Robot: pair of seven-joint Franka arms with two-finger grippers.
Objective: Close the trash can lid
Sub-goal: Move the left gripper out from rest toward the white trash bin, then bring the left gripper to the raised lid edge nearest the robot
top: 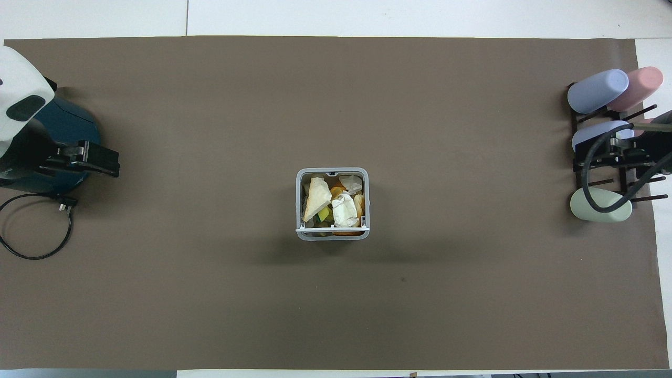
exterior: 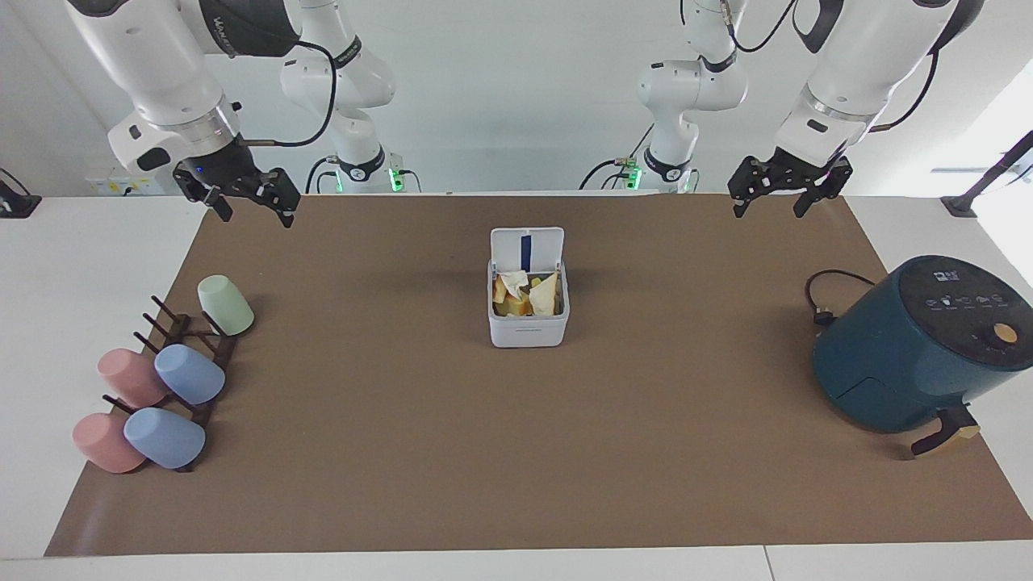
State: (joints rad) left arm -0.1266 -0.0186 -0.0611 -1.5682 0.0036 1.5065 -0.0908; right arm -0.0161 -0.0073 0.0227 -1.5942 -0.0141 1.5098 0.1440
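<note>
The small white trash can (exterior: 529, 331) stands in the middle of the brown mat, full of paper and food scraps; it also shows in the overhead view (top: 300, 205). Its lid (exterior: 507, 246) stands upright on the side nearer to the robots, its blue-striped underside facing away from them. From overhead the lid (top: 332, 229) shows edge-on. My right gripper (exterior: 254, 211) hangs open and empty in the air over the right arm's end of the mat. My left gripper (exterior: 769, 208) hangs open and empty over the left arm's end. Both are well away from the can.
A dark teal air fryer (exterior: 912, 347) with a black cord (exterior: 823, 298) stands at the left arm's end. A dark rack (exterior: 190, 355) with several pastel cups lying on it is at the right arm's end. The mat (exterior: 516, 452) is bare around the can.
</note>
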